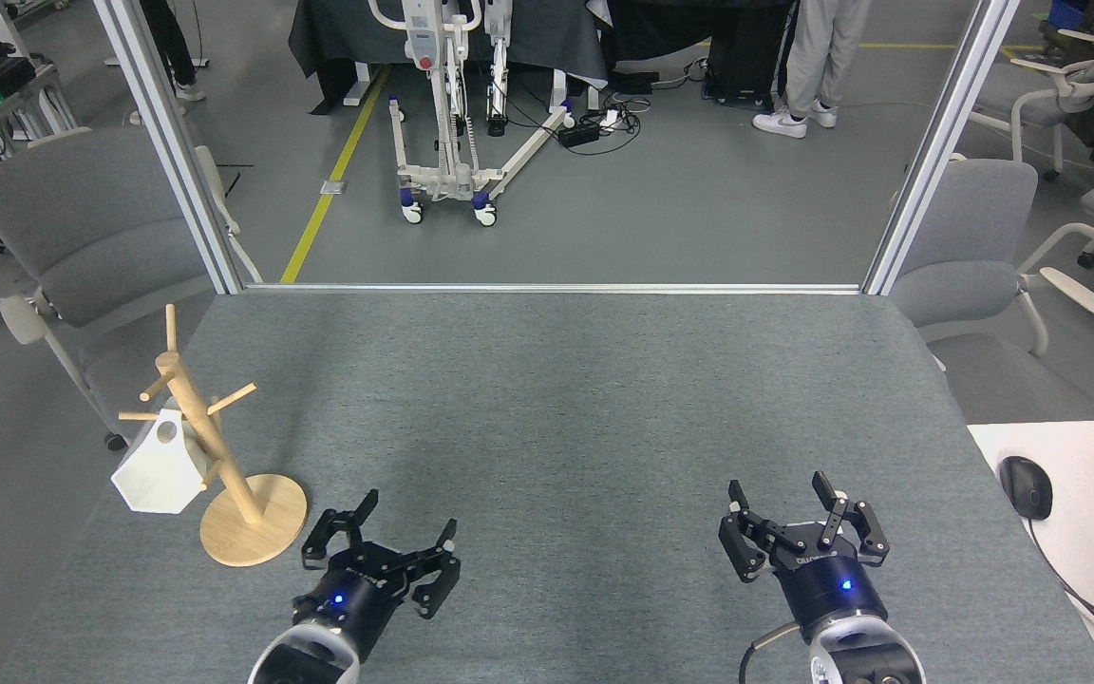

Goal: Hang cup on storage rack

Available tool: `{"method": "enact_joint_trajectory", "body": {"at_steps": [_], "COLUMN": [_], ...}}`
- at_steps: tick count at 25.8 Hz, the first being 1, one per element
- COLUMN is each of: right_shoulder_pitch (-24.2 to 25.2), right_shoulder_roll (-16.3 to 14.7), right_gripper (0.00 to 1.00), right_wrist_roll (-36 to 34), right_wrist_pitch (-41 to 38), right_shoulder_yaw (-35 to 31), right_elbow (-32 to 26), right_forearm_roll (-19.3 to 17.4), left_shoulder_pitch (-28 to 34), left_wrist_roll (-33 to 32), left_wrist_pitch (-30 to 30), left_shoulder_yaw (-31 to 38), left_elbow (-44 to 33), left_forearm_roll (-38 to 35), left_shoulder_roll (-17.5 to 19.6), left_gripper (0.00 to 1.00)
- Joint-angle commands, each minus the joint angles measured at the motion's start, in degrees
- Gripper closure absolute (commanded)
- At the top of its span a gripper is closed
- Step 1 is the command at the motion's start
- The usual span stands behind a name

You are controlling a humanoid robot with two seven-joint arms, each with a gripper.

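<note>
Hanging on one storage rack (224, 475), one cup (160, 472), left gripper (386, 546) and right gripper (801, 518) fingers apart

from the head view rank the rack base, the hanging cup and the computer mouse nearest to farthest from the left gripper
Measured from the left gripper, jaws open, near the table's front edge:
1. Storage rack base: just to its left on the table.
2. Cup: hanging on a peg, further left and above the base.
3. Computer mouse: far right, on the white desk beyond the right gripper.
</note>
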Motion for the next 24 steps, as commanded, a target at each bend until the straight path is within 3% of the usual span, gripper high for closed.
{"method": "enact_joint_trajectory", "body": {"at_steps": [1, 8, 13, 16, 24], "right_shoulder_pitch": [-0.12, -5.31, -6.71, -6.71, -6.01], "right_shoulder_roll": [-0.46, -2.13, -1.69, 0.07, 0.33], "right_gripper": [0.00, 0.00, 0.00, 0.00, 0.00], "right_wrist_roll": [0.22, 0.66, 0.30, 0.13, 0.04], "right_wrist_pitch": [0.36, 0.53, 0.44, 0.27, 0.09], "right_shoulder_yaw": [-0.14, -0.40, -0.66, -0.84, -2.60], "right_elbow": [1.36, 3.03, 2.95, 2.51, 1.63], "right_forearm_roll": [-0.08, -2.45, -2.54, -2.54, -2.54], "left_shoulder_pitch": [-3.53, -7.83, -7.13, -6.43, -8.71], "left_wrist_roll": [-0.41, -1.46, -1.11, -0.84, -1.37], "left_wrist_pitch": [6.84, 19.50, 21.26, 21.70, 21.70], "left_shoulder_yaw": [-8.98, -15.39, -13.55, -10.91, -9.95], "left_elbow": [0.17, 1.76, 1.67, 1.14, 2.02], "left_forearm_roll": [0.34, 7.90, 8.07, 8.07, 8.07], "left_shoulder_roll": [-1.20, -1.29, -1.11, -1.11, -1.29], "left_gripper": [0.02, 0.02, 0.02, 0.02, 0.02]}}
